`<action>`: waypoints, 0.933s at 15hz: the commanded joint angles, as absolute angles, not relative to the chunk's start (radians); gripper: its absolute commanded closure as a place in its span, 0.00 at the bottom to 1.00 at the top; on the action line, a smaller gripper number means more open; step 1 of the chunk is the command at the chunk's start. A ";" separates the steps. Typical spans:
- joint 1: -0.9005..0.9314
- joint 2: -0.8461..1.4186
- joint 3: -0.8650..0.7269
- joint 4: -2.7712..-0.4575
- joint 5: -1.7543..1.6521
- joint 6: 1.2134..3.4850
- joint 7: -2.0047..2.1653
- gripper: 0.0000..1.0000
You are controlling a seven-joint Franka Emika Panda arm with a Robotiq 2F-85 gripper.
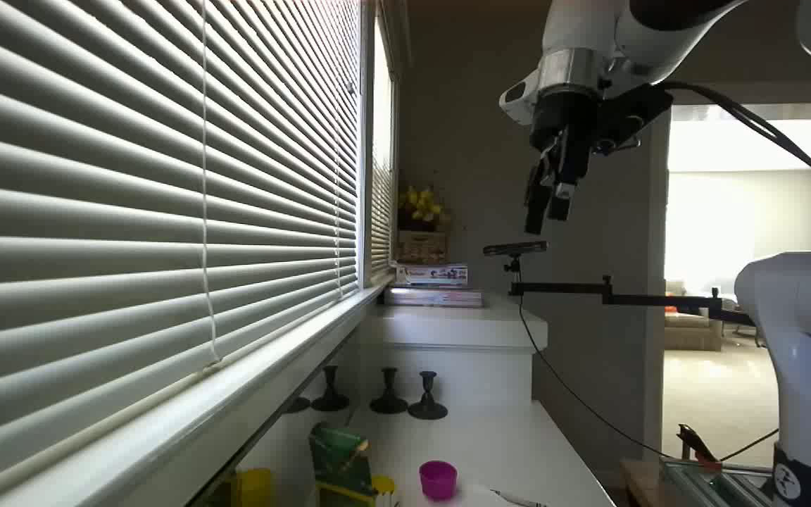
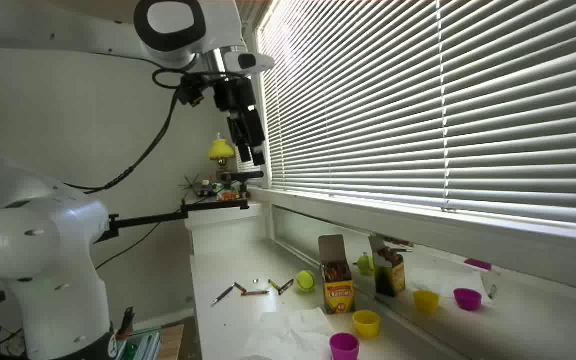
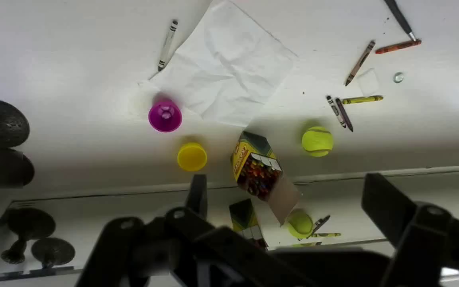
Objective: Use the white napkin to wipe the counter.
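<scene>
The white napkin lies flat and creased on the pale white counter in the wrist view. It also shows in an exterior view, near the front of the counter. A corner of it reaches the foot of the crayon box, and a white crayon lies along its left edge. My gripper is open and empty, its fingers wide apart. In both exterior views the gripper hangs high above the counter, well away from the napkin.
A magenta cup, yellow cup, open crayon box and tennis ball stand near the napkin. Loose crayons lie to the right. Dark candlesticks stand at one end. A reflective panel and window blinds line the back.
</scene>
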State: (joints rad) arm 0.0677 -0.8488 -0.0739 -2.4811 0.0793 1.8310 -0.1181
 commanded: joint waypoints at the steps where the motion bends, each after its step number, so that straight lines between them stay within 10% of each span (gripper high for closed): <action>1: 0.057 -0.848 -0.067 -2.478 0.086 1.829 -0.125 0.00; 14: 0.060 -0.639 -0.012 -2.662 0.062 2.099 -0.104 0.00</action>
State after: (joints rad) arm 0.0628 -0.7336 -0.0403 -2.6235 0.0762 1.9993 -0.1103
